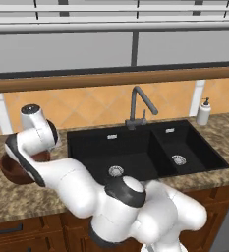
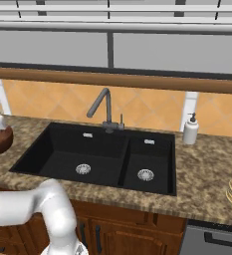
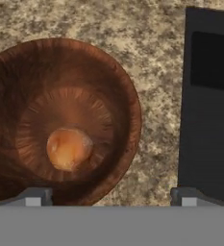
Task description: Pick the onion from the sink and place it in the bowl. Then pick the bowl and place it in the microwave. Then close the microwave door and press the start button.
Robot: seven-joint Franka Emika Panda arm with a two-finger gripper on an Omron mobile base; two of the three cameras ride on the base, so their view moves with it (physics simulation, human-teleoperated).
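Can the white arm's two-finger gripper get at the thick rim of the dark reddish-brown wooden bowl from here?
Probably yes: the gripper is open above the bowl, nothing lies between, and the small orange-brown onion sits low inside.

No text, label, brand, number or sign can be read anywhere in these pictures
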